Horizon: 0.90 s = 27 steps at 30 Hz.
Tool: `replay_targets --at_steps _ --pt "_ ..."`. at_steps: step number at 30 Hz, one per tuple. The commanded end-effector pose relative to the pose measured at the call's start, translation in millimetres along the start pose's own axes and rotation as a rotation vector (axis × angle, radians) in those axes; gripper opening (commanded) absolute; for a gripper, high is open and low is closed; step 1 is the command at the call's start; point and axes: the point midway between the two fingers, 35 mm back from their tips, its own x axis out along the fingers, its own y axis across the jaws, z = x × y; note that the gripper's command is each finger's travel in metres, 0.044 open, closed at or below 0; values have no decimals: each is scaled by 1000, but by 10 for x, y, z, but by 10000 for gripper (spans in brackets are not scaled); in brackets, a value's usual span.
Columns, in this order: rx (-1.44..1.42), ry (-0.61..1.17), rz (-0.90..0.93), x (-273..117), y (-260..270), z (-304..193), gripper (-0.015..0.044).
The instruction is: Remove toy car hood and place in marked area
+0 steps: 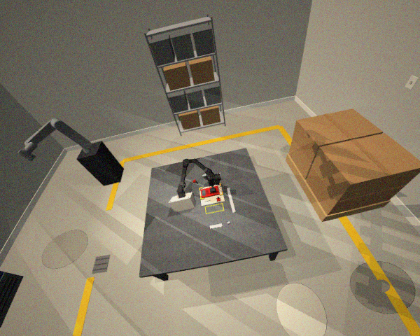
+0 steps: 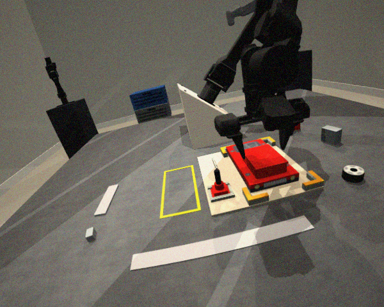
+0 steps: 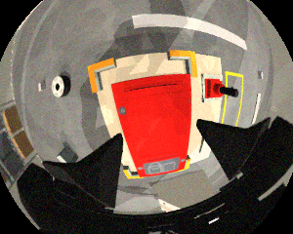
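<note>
The toy car (image 2: 255,182) is red and sits between orange corner blocks on a cream board (image 2: 230,206) (image 3: 139,65). Its hood (image 2: 266,159) (image 3: 156,104) is the raised red block on top. My gripper (image 2: 263,152) (image 3: 161,131) is open and empty, pointing down over the car. In the exterior view one fingertip shows in front of the hood's left rear edge and the other beyond the car's far side. The wrist view shows the fingers on either side of the red body; whether they touch is unclear. The marked area, a yellow outline (image 1: 215,211) (image 2: 162,194) (image 3: 234,74), lies beside the board with nothing inside.
A red and black lever piece (image 2: 219,188) (image 3: 216,89) stands on the board between car and marked area. A wheel (image 2: 352,173) (image 3: 60,86) and a grey block (image 2: 331,135) lie past the car. White strips (image 2: 198,247) (image 2: 107,199) and a small block (image 2: 90,233) lie on the table.
</note>
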Motion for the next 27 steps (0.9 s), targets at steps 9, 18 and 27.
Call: replay_targets --at_steps 9,18,27 --pt "8 3 3 62 -9 -14 440" --pt "8 3 3 107 -9 -14 440" --pt "8 3 3 151 -9 -15 440"
